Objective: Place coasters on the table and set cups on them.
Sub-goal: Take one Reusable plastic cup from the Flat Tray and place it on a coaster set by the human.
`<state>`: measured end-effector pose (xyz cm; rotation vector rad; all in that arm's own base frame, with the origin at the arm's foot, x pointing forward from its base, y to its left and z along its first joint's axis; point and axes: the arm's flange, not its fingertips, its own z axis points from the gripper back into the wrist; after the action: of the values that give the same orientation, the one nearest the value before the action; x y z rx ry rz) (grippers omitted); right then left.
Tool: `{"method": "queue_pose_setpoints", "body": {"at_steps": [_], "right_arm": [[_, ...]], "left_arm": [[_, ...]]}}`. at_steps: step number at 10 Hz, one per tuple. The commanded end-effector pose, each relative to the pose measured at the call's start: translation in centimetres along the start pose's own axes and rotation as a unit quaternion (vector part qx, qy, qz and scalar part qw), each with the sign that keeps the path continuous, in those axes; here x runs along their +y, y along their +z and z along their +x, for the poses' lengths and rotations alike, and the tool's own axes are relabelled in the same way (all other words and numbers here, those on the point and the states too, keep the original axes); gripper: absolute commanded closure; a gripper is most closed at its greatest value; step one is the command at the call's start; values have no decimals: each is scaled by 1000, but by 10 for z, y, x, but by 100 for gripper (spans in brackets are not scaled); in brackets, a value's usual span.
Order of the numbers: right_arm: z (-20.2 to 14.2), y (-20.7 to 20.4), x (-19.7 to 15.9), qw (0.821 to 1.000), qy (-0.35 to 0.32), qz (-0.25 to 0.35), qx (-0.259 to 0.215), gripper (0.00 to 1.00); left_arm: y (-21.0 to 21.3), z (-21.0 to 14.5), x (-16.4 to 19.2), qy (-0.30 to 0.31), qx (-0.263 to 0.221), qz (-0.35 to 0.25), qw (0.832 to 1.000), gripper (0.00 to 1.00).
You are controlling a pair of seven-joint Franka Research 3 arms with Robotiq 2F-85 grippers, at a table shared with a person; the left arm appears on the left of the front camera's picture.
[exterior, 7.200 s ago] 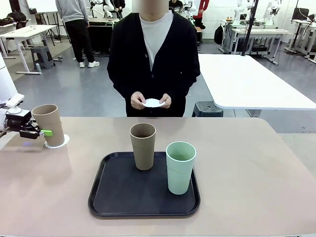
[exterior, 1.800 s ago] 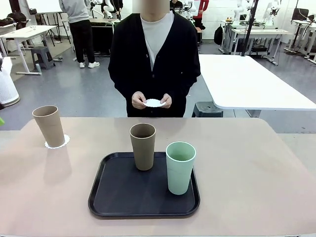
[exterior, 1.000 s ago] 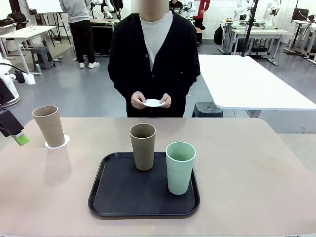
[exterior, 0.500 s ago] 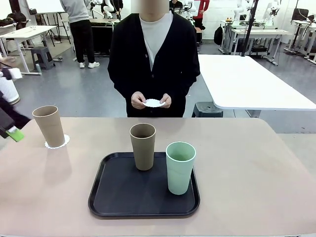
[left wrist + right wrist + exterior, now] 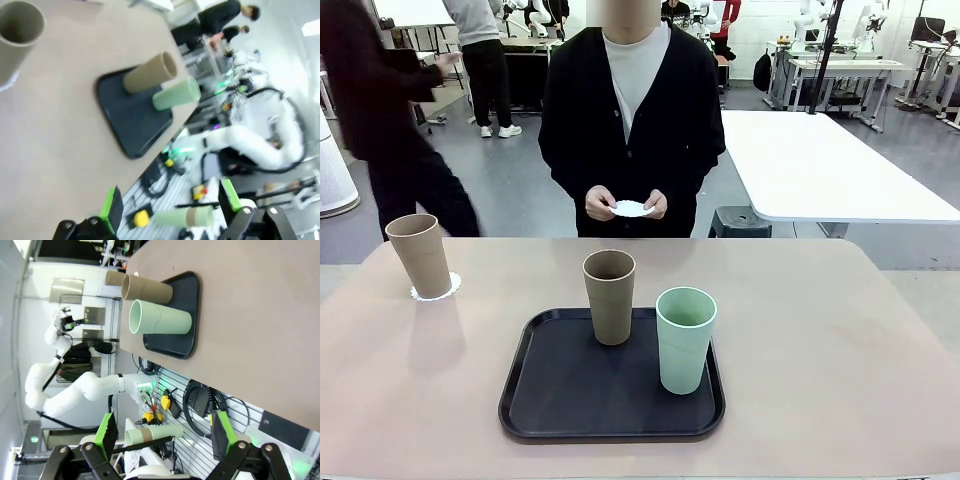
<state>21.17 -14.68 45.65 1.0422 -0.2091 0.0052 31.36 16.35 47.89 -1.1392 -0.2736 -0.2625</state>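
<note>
Front view | beige table [image 5: 800,350], grey floor [image 5: 520,215] | left pincer [image 5: 167,202], right pincer [image 5: 162,440]: both wide

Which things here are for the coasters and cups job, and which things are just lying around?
For the job:
- tan cup on a coaster, left end of the table
- tan cup and mint cup on the tray
- coaster in the person's hands

Just around:
- white table
- stool
- yellow thing

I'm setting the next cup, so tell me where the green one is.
Front view: the green cup stands on the black tray's right side, beside a brown cup.
</note>
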Motion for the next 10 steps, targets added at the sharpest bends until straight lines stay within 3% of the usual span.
{"method": "queue_pose_setpoints", "body": {"at_steps": [1, 6, 8, 10], "right_arm": [[1, -1, 0, 1000, 9, 11, -5, 0], [1, -1, 0, 1000, 9, 11, -5, 0], [1, -1, 0, 1000, 9, 11, -5, 0], [1, -1, 0, 1000, 9, 11, -5, 0]], "left_arm": [[34, 2, 21, 25, -42, -34, 998, 0], [100, -11, 57, 60, -53, -51, 995, 0], [94, -6, 56, 43, -37, -53, 997, 0], [94, -15, 58, 71, -46, -44, 995, 0]]}}
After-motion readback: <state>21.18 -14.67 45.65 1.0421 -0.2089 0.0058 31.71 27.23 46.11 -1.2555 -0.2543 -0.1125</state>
